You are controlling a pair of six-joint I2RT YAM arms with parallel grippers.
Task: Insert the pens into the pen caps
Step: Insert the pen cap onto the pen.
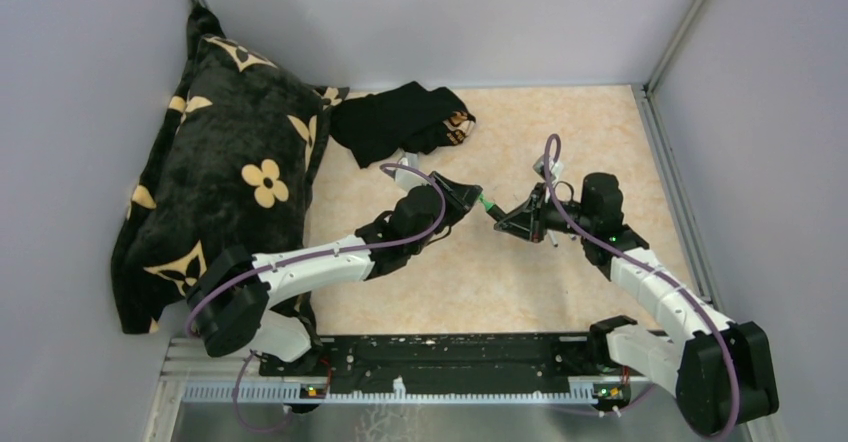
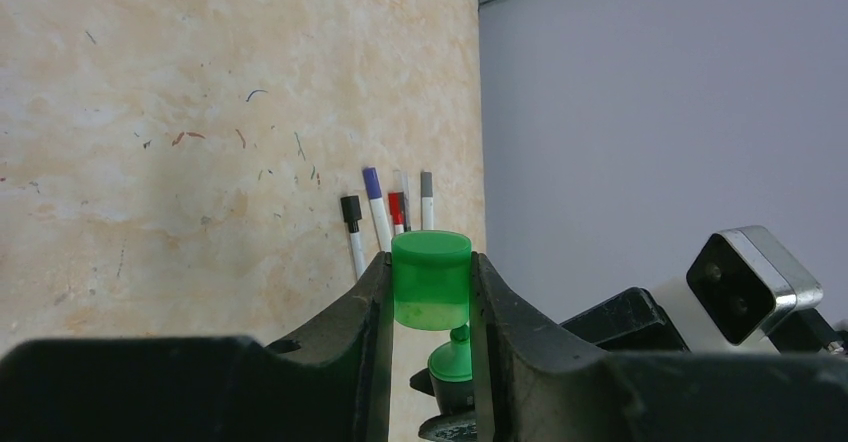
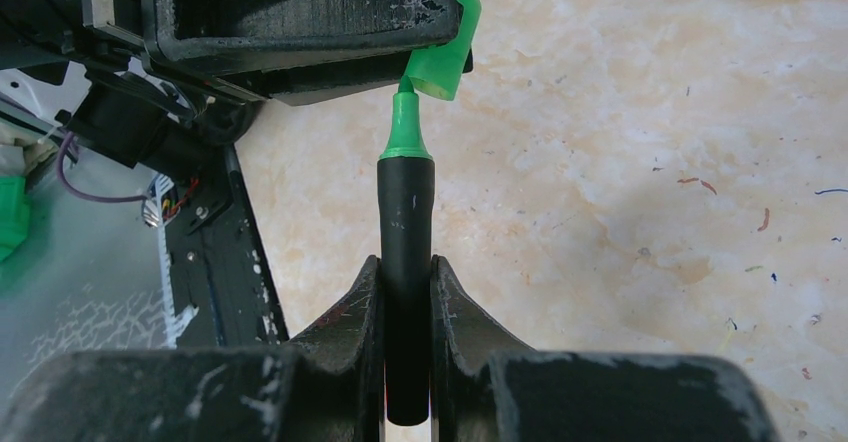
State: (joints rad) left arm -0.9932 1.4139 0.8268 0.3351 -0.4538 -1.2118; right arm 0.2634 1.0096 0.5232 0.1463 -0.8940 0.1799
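From above, both arms reach in over the table [image 1: 600, 142] and meet near its middle. The left arm stretches low from the near-left corner, and the right arm bends in from the near-right. The left gripper [image 1: 468, 202] and the right gripper [image 1: 508, 219] point at each other, tip to tip, with a small spot of green between them. A black pillow [image 1: 230, 212] with pale flowers lies along the left wall, and a black cloth [image 1: 395, 117] sits beside it at the back.

The left wrist camera shows the green cap [image 2: 431, 280] standing upright between the two fingers. They press on both its sides, closed only as far as the cap allows. Just below the cap is the green tip of the marker. Beyond it, five thin pens [image 2: 378, 214] lie side by side on the table by the far wall, their ends black, purple, red, pale and grey. The right arm's camera [image 2: 755, 282] shows at lower right.

The right wrist camera shows the black marker [image 3: 405, 202] clamped tight between nearly closed fingers, its barrel in line with them and its green tip pointing away. The tip meets the rim of the cap's open end — the cap tilts off to the right, out of line with the marker. Whether the tip is inside I cannot tell.
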